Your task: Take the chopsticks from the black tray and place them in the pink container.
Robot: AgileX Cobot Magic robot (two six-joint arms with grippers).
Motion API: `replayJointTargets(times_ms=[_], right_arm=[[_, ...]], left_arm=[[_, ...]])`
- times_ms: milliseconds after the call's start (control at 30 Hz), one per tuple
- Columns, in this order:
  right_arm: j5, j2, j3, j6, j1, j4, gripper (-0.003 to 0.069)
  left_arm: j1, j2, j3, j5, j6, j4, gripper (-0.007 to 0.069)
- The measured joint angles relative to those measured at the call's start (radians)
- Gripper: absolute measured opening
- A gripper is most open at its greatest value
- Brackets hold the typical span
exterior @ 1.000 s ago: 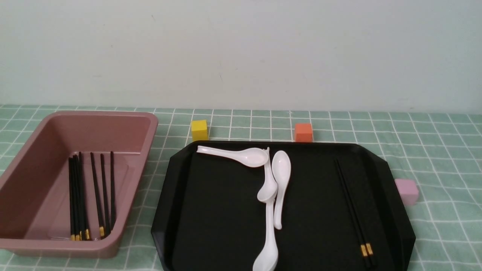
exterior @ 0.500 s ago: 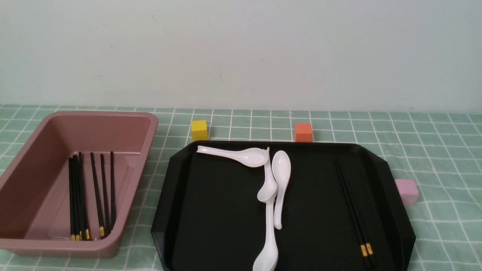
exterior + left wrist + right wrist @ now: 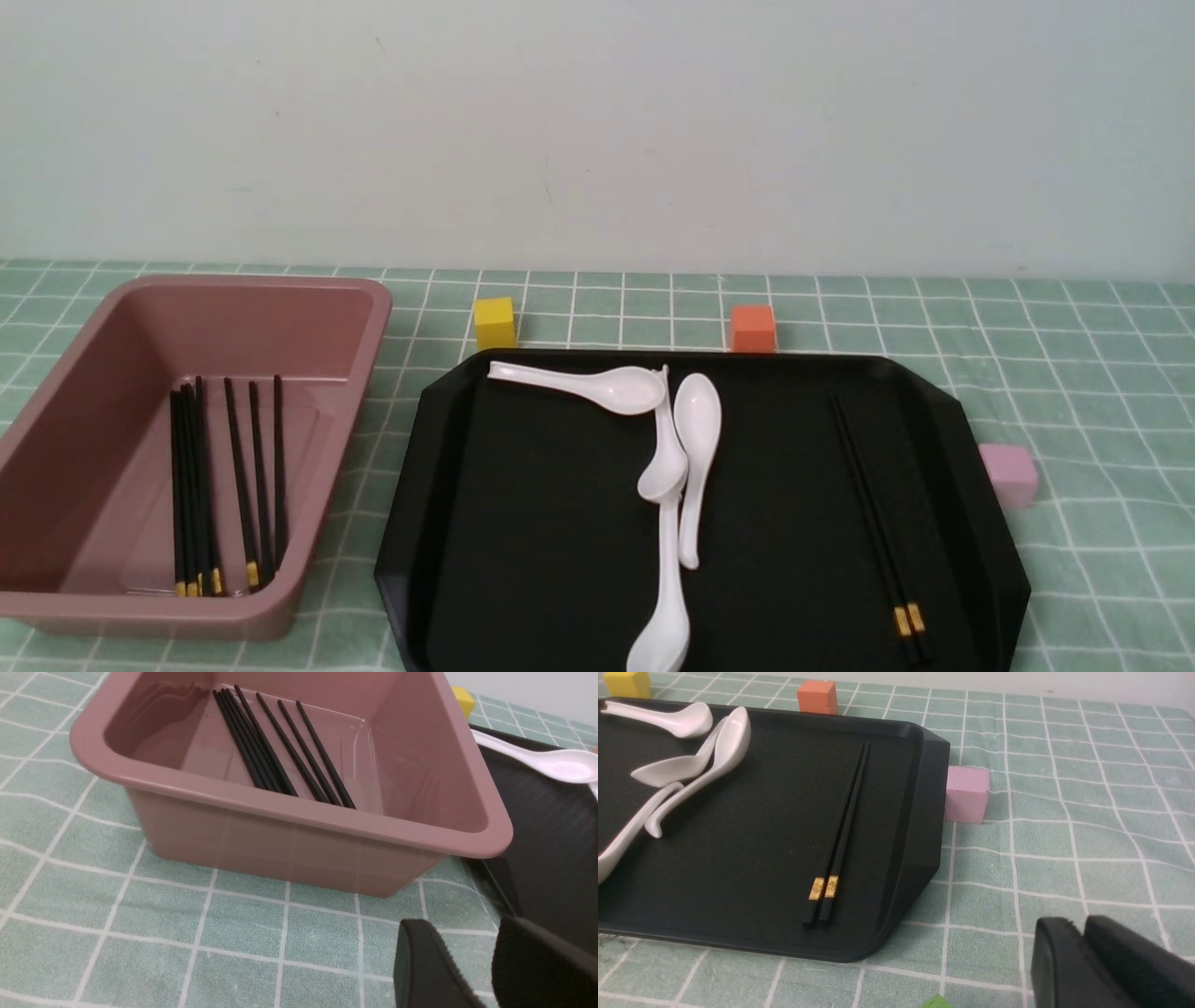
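Note:
Two black chopsticks (image 3: 873, 504) with gold bands lie side by side along the right part of the black tray (image 3: 541, 523); the right wrist view shows the chopsticks (image 3: 845, 826) on the tray (image 3: 752, 858) too. Several more chopsticks (image 3: 219, 485) rest in the pink container (image 3: 252, 281) at the left. My left gripper (image 3: 467, 940) hovers open over the cloth beside the container's (image 3: 299, 812) near corner, nothing between its fingers. My right gripper (image 3: 1080, 928) is shut and empty, over the cloth off the tray's right near corner. Neither gripper shows in the front view.
Four white spoons (image 3: 695, 439) lie tangled in the tray's middle. A yellow cube (image 3: 495, 322) and an orange cube (image 3: 752, 328) stand behind the tray, and a small pink cube (image 3: 1008, 474) touches its right side. A green scrap (image 3: 936, 1002) peeks near the right gripper.

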Motion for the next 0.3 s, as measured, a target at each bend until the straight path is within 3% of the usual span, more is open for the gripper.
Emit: replayJointTargets(times_ms=[300], right_arm=[[0.0, 0.0, 0.0, 0.0, 0.0, 0.0, 0.0113]], left_arm=[[0.0, 0.0, 0.0, 0.0, 0.0, 0.0, 0.0239]])
